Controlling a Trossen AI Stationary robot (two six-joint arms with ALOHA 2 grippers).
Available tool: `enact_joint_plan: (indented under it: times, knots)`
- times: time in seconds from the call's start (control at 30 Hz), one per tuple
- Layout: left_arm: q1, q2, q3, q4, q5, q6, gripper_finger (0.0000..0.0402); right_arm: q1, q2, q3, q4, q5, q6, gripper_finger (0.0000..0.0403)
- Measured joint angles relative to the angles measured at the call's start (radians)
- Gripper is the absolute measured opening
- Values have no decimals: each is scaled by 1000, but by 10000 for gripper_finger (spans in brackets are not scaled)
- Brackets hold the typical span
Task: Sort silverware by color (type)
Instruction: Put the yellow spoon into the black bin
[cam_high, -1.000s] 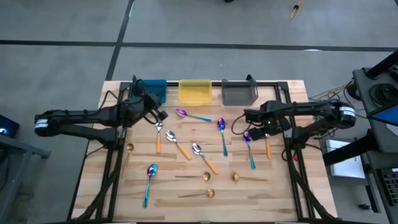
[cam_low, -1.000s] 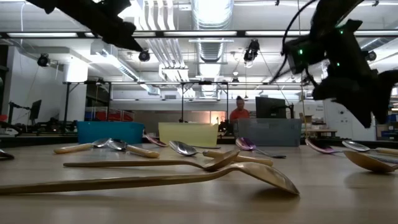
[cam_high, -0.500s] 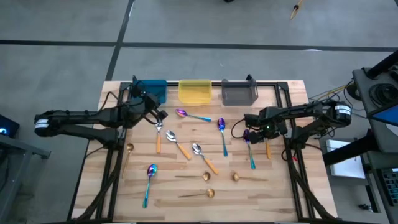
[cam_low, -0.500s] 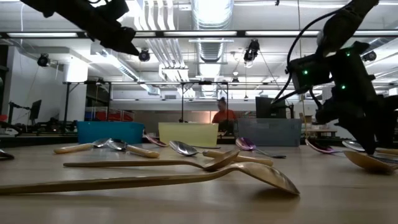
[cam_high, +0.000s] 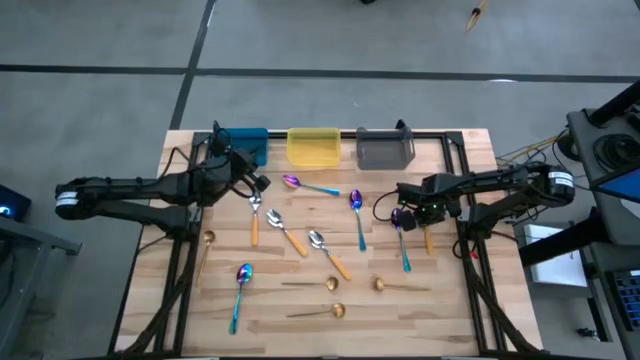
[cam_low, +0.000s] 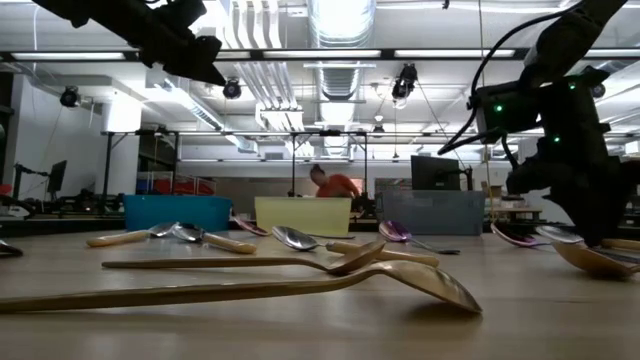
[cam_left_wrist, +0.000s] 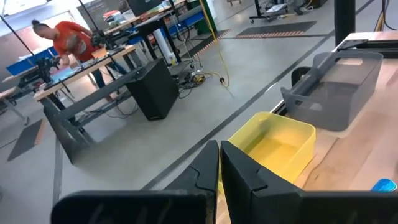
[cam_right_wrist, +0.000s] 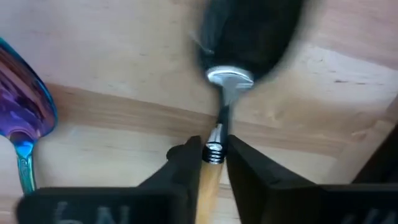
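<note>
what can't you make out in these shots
- Orange-handled spoon at the right end effector: high view, the arm covers most of it; right wrist view, its bowl is blurred.
- Blue bin: high view, the left arm covers part of it.
- Left end effector: high view, too small to see in detail.

Teal-handled purple spoon (cam_right_wrist: 25, 118), orange-handled silver spoon (cam_right_wrist: 217, 146), yellow bin (cam_high: 314, 148)

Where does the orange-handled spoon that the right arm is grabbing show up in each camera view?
High view: orange-handled spoon on the table's right side, under the right gripper.
Low view: hidden behind that gripper at far right.
Left wrist view: not in it.
Right wrist view: centre, between the jaws.
Shared landmark: the purple spoon beside it.
</note>
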Motion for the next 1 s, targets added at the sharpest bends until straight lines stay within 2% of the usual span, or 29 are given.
enact_joint_plan:
  times: [0.1, 0.27, 0.47, 0.6, 0.73, 1.0]
  knots:
    - [0, 0, 0, 3, 0, 0, 0, 0, -6, 0, 1, 11, -1, 28]
    - [0, 0, 0, 5, 0, -5, 0, 0, -26, 1, 0, 26, -11, 28]
    - [0, 0, 0, 6, 1, -9, 0, -1, -98, 71, -92, 76, -24, 28]
    - [0, 0, 0, 8, 1, -6, 0, 0, -147, 176, -129, 120, -65, 28]
    - [0, 0, 0, 19, 1, 32, 0, -2, -155, 313, -215, 229, -102, 28]
    - [0, 3, 0, 102, 2, 102, 0, -31, -62, 590, -242, 344, -352, 28]
